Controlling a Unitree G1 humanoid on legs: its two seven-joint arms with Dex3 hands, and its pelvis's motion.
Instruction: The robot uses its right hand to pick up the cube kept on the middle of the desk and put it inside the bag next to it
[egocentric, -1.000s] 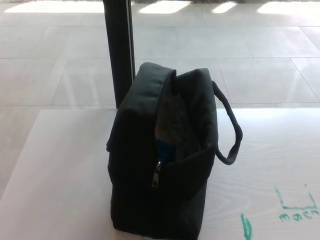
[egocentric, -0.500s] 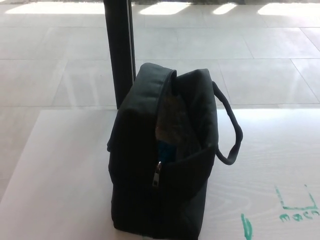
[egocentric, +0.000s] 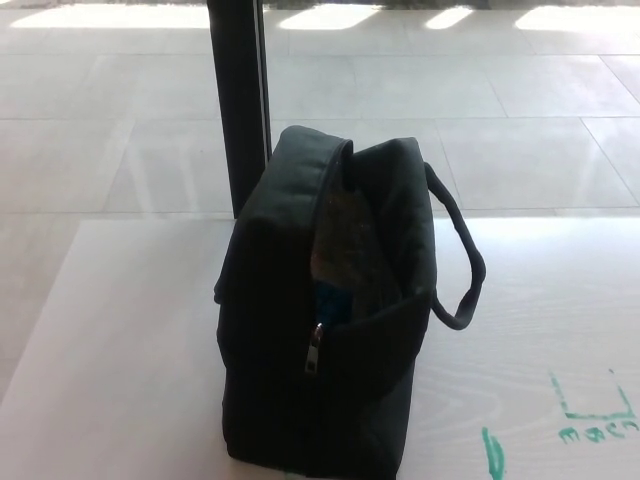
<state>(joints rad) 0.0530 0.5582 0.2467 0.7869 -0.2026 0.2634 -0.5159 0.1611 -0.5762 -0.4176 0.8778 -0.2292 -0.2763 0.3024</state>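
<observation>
1. You are looking at a black zip bag (egocentric: 330, 330) standing unzipped on the white desk (egocentric: 120, 340), exactly as a second ago.
2. A blue patch, likely the cube (egocentric: 328, 300), is showing inside its opening.
3. Neither hand is showing; finger state cannot be told.
4. The placing is looking finished.

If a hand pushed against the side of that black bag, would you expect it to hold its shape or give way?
The black bag looks like soft fabric: its open top sags unevenly, so the sides would probably dent rather than resist. It stands tall on a narrow base on the white desk, so a high push might tip it. The loop handle droops, suggesting it is floppy.
</observation>
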